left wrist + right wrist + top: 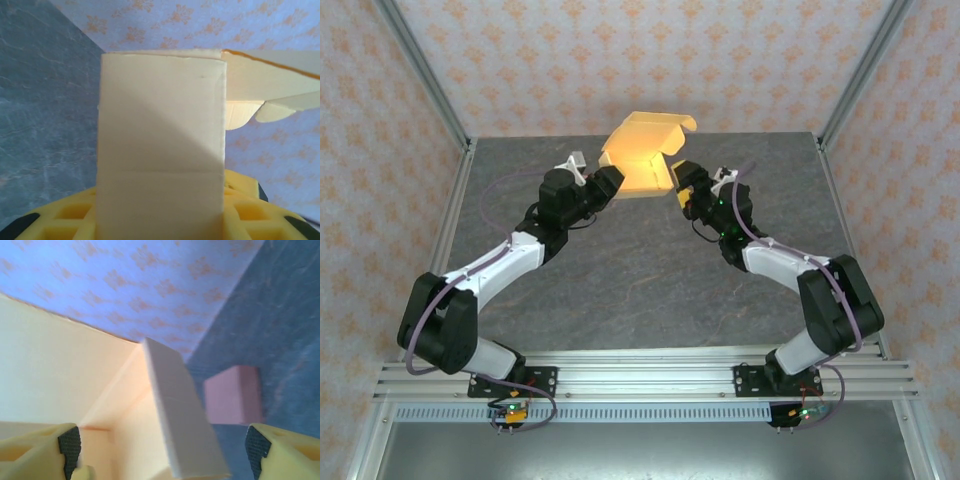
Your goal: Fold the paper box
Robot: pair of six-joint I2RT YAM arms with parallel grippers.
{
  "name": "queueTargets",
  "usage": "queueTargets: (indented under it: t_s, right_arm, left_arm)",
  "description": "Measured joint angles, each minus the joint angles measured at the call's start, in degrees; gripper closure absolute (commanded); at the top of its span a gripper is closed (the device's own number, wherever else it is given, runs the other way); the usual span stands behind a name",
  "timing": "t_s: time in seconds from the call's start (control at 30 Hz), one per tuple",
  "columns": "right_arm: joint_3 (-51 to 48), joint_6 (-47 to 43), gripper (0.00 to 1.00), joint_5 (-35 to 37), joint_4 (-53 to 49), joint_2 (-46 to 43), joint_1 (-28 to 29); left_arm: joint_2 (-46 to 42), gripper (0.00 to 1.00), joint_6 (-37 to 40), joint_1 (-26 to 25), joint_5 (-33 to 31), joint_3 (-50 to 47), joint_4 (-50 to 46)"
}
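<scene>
Overhead: the paper box is at the far middle of the table, with the left gripper at its left edge and the right gripper at its right. Left wrist: a box panel is clamped between the yellow fingers. Right wrist: the jaws are released wide, and a box flap stands between them untouched.

The left arm and the right arm share one build: bulky black joint housings joined by smooth white links. A thin purplish-grey cable loops along each. Black base plates are bolted to a ribbed aluminium rail at the near edge. The left hand has yellow fingers moulded with square recesses. The right hand has yellow fingers too, faced with black ribbed pads.
</scene>
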Motion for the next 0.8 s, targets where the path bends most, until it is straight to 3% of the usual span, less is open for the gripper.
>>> queueTargets:
  t_s: [0.1, 0.17, 0.3, 0.6, 0.8]
  right_arm:
    - [0.6, 9.2, 0.14, 2.0, 6.8, 2.7, 0.0]
    - [1.8, 14.8, 0.20, 3.3, 11.2, 6.1, 0.2]
    - [3.2, 22.4, 0.20, 5.4, 15.1, 11.4, 0.6]
    - [8.9, 27.1, 0.23, 5.6, 18.9, 14.7, 1.0]
    - [9.3, 27.8, 0.34, 5.6, 20.3, 15.1, 1.2]
  left_arm:
    - [0.8, 0.68, -4.0, -0.3, 0.0, 0.0, 2.2]
    - [0.9, 0.68, -5.9, -0.7, 0.0, 0.0, 3.3]
    - [0.8, 0.68, -8.5, -1.1, -0.1, 0.0, 5.0]
    - [0.8, 0.68, -11.2, -1.7, -0.5, 0.0, 5.8]
    - [0.5, 0.68, -12.0, -1.8, -1.2, 0.0, 6.8]
